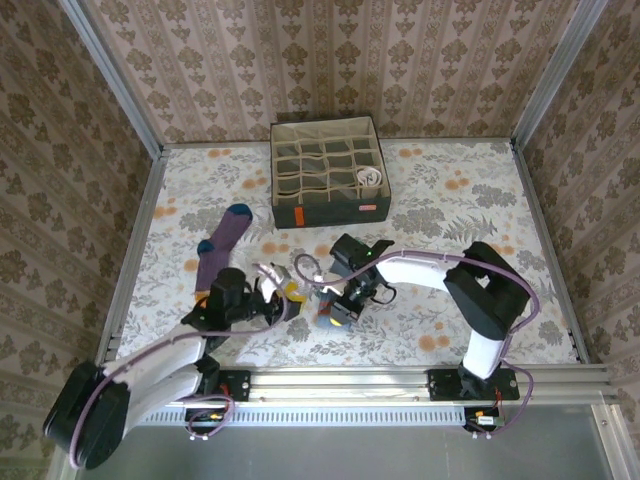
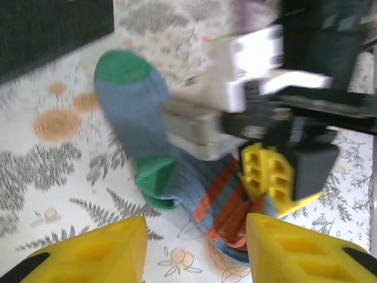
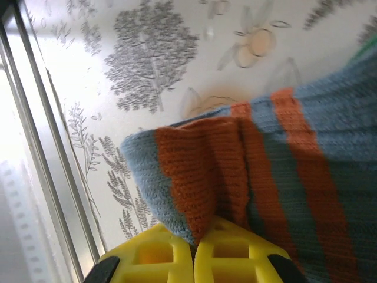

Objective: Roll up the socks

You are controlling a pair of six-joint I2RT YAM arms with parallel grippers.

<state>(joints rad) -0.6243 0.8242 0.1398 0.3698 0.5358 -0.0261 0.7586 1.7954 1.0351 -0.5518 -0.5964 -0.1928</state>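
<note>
Striped sock [image 2: 147, 135] lies on the desk [image 2: 53, 177], lower centre of the top view, between both arms. Right pincer [image 3: 194, 236] is pressed together on the orange cuff. Left pincer [image 2: 197, 230] stands spread, holding nothing.

Risk: if you pull with the right alone, the folded cuff likely slips free and any roll loosens, since nothing pins the toe end.

Nothing in these pictures can be read as text, number or brand. The nearest thing to a label is an orange tag [image 1: 335, 208] on the front wall of the grey compartment box [image 1: 290, 213], in the upper middle of the overhead frame; it is far too small to make out. In the left wrist frame, the white housing [image 2: 250, 59] at upper right is blurred, with no legible marking.
</note>
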